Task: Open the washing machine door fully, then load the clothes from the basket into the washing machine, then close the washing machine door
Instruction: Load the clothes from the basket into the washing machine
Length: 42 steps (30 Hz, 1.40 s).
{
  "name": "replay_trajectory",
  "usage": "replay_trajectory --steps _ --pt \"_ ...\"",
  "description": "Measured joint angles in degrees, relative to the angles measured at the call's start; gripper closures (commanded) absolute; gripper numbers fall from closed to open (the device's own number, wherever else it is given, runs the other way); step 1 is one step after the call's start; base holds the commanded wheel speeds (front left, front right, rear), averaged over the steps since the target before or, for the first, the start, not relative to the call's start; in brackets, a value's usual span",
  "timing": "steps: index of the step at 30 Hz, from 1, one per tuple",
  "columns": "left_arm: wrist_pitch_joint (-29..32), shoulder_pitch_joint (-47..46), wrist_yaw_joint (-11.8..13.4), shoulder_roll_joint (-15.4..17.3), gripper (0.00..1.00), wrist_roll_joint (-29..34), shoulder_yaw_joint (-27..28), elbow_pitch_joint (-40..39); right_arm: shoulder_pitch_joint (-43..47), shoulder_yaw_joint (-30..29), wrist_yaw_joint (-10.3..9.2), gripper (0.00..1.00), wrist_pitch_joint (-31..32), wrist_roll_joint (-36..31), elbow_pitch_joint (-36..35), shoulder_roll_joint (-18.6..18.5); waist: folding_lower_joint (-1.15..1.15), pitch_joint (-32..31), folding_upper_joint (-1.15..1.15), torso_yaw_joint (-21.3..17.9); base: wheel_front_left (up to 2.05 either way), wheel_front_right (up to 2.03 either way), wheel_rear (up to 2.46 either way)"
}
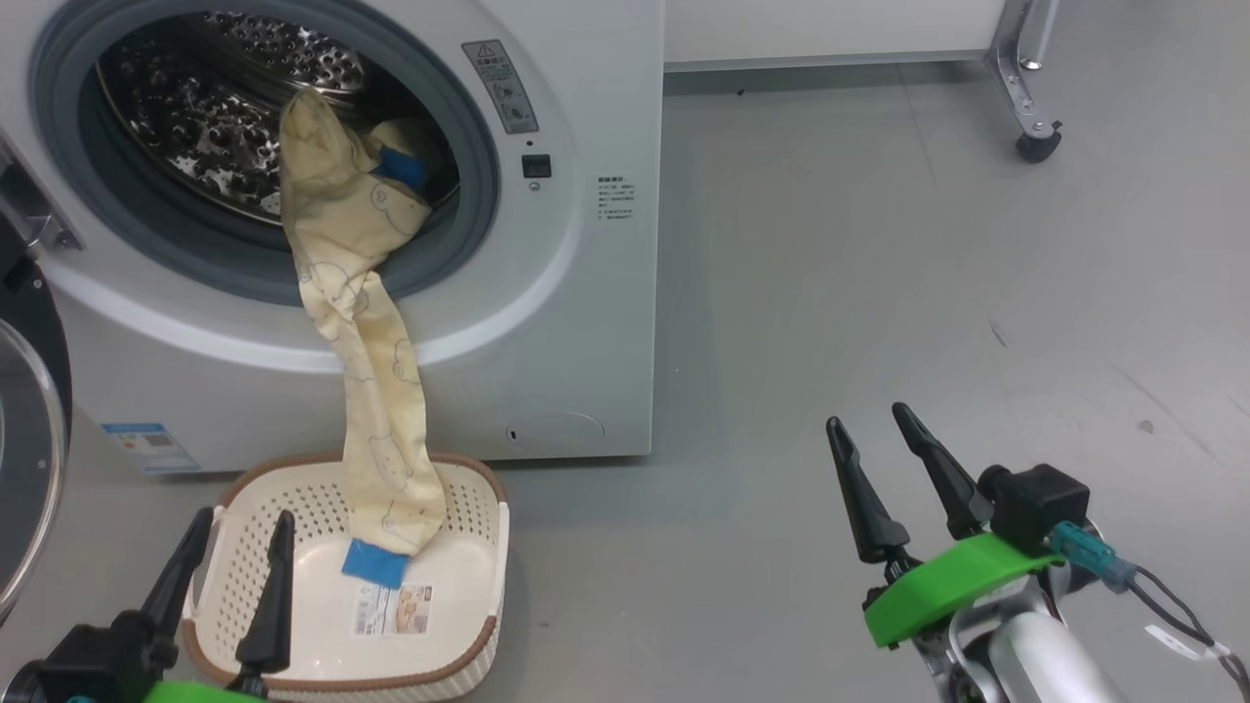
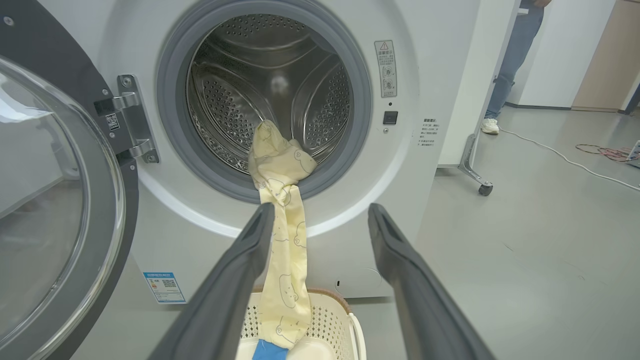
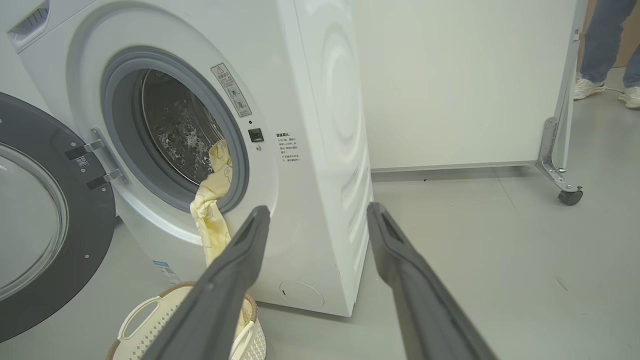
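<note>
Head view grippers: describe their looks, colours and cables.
Right gripper: two long, tapering dark fingers on a bright green bracket, a black box with teal plug and dark cable, silvery forearm. Left gripper: matching fingers, black base, green edge.

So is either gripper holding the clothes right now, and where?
Nothing is held: left gripper and right gripper stand open, apart from the clothes.

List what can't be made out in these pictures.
- Head view: the washing machine door is cut off by the left edge.
- Head view: print on the warning label is too small to read.
- Left wrist view: the basket is cut by the bottom edge and partly behind fingers of the left gripper.
- Right wrist view: a person, cut off by the top edge.
</note>
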Motion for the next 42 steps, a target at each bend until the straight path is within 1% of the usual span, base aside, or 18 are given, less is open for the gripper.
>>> replay_trajectory --steps 5,13,21,25,31,35,37,42 --pt "0.0 0.0 -0.9 -0.5 0.00 0.4 0.5 0.3 0.0 0.0 -0.01 0.00 0.0 0.0 0.0 0.0 0.00 0.2 0.00 -0.1 0.00 0.00 0.00" --pt "0.0 0.0 -1.5 -1.5 0.00 1.0 1.2 0.9 0.0 0.0 0.00 0.00 0.0 0.0 -0.1 0.0 0.00 0.7 0.00 -0.4 0.00 0.00 0.00" --pt "0.0 -2.2 -3.0 -2.1 0.00 0.9 1.9 2.1 -0.1 -0.5 -0.01 0.00 0.0 -0.9 -0.6 0.0 0.00 4.3 0.00 -0.5 0.00 0.00 0.00" --pt "0.0 -5.8 -3.5 -2.2 0.00 0.3 2.2 4.7 -0.7 -1.0 -0.01 0.00 0.0 -1.8 -1.8 0.0 0.00 7.6 0.00 -0.5 0.00 0.00 0.00" --pt "0.0 -13.8 -4.5 -2.2 0.00 -1.7 2.2 10.4 -4.2 -1.1 0.00 0.00 0.0 -3.8 -3.5 0.0 0.02 13.9 0.00 -0.6 0.00 0.00 0.00" --pt "0.0 -18.8 -4.5 -2.0 0.00 -3.1 2.0 15.3 -5.0 -1.3 -0.01 0.00 0.0 -4.5 -4.8 0.0 0.02 18.3 0.00 -1.0 0.00 0.00 0.00" --pt "0.0 -21.3 -4.6 -1.4 0.00 -3.9 1.4 17.7 -5.1 -1.5 -0.01 0.00 0.0 -4.7 -5.5 0.0 0.02 20.5 0.00 -1.3 0.00 0.00 0.00" --pt "0.0 -28.1 -4.8 1.6 0.00 -6.1 -3.4 22.4 -5.9 -2.1 -0.01 0.00 0.0 -5.2 -7.4 0.0 0.02 26.0 0.00 -2.6 0.00 0.00 0.00"
